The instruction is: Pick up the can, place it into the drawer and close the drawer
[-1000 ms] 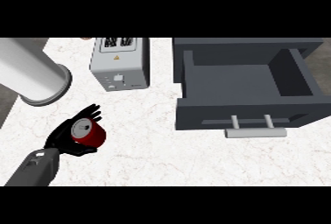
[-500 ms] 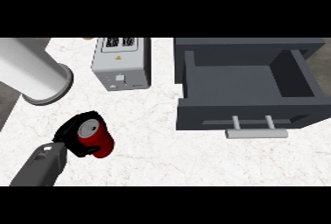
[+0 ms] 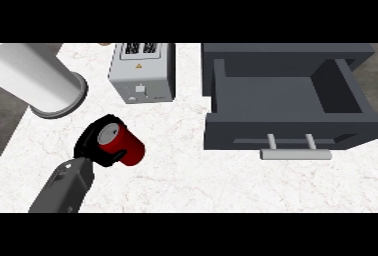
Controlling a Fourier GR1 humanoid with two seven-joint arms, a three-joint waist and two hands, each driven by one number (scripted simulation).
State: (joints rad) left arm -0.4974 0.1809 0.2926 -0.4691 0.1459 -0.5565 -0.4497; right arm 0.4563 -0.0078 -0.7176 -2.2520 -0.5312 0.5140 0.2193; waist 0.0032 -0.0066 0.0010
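Observation:
The red can (image 3: 129, 148) with a silver top sits at the left of the head view, tilted so its top faces up and left. My left hand (image 3: 90, 148) is curled round its top end, the grey forearm coming in from the lower left. The open dark grey drawer (image 3: 284, 127) stands well to the right of the can. Its inside is bare and its pale handle (image 3: 295, 153) faces the front. My right hand does not show.
A silver toaster (image 3: 144, 75) stands at the back, just left of the drawer. A large white cylinder (image 3: 40, 82) slants in from the upper left corner. The white marble counter (image 3: 221, 185) spreads between the can and the drawer.
My left hand has closed round the can and carried it slightly right and up. The can now tilts more, showing more of its red side.

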